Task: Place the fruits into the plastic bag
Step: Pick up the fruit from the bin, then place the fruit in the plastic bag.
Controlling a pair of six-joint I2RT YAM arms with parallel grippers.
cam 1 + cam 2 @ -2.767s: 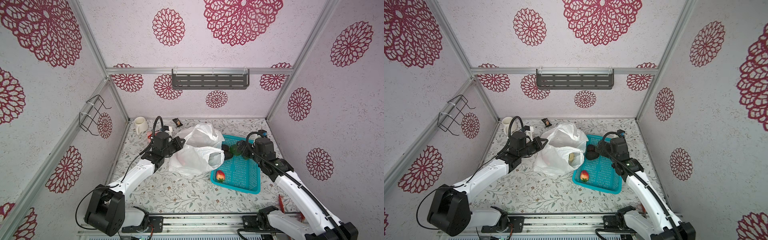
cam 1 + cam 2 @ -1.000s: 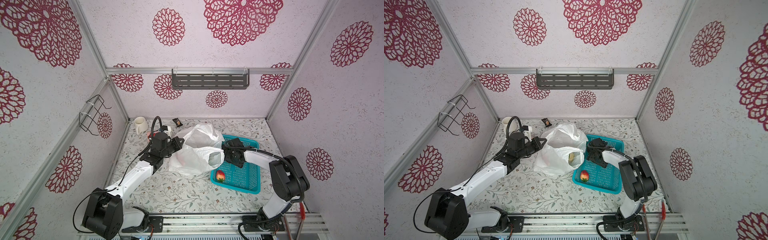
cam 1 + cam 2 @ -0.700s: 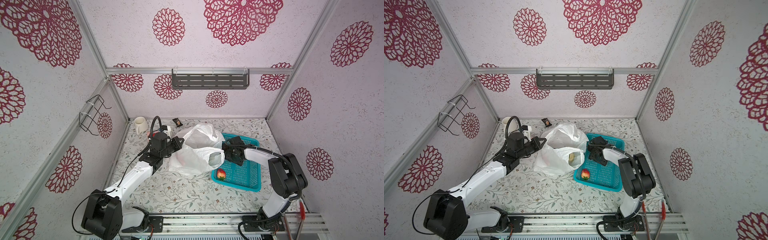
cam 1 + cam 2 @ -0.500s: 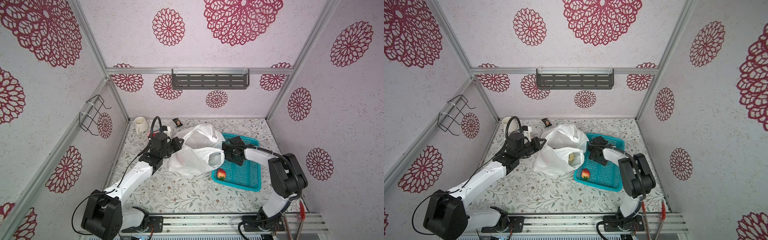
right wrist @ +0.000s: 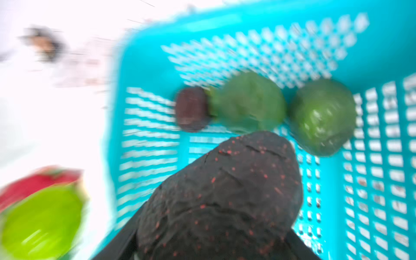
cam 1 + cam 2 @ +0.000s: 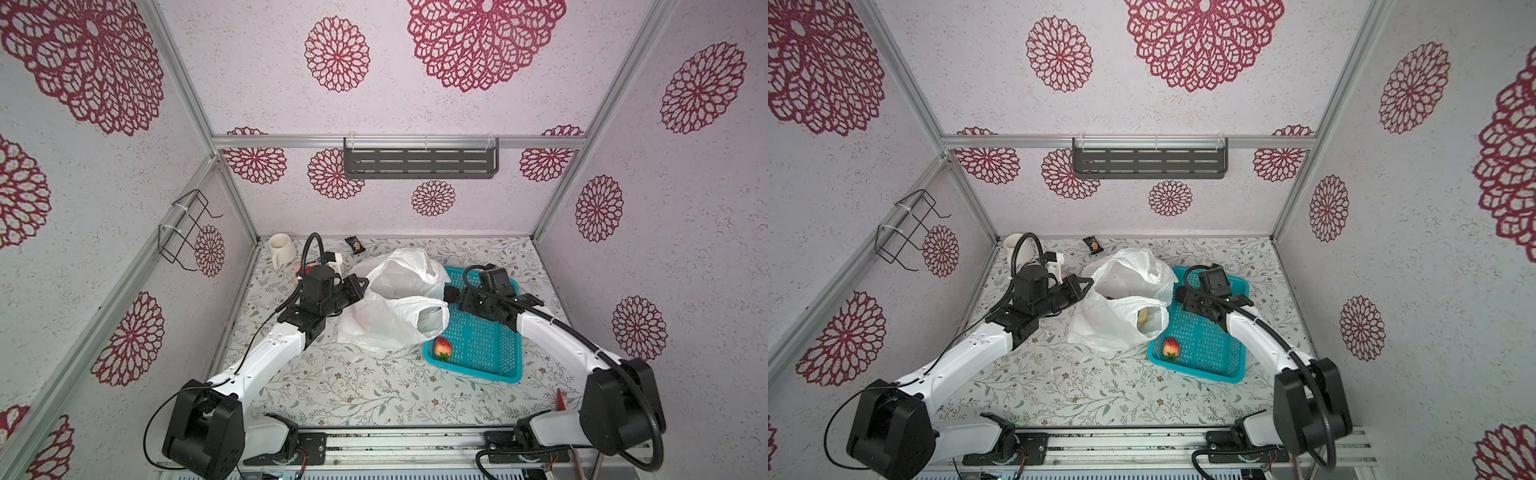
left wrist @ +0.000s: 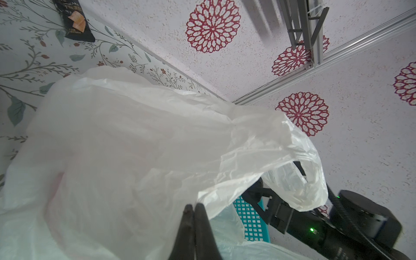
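white crinkly plastic bag (image 6: 386, 322) is pinched by its edge in the left tool (image 7: 193, 207), jaws tight together. the right tool (image 6: 451, 295) hangs beside the bag's mouth at the rim of the teal basket (image 6: 486, 353); its gap i cannot tell. green fruits (image 5: 323, 117) lie just ahead of it, a strawberry (image 6: 442, 347) farther off.

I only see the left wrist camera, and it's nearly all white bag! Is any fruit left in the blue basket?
Observer: Yes, a strawberry lies in the teal basket's near corner, on the plastic bag's side.
Operator: Just that one?
Observer: No, the blurry right wrist view shows two green fruits in there too.
Operator: Is anything inside the bag?
Observer: In a top view, a cream lump shows inside an opening of the bag.
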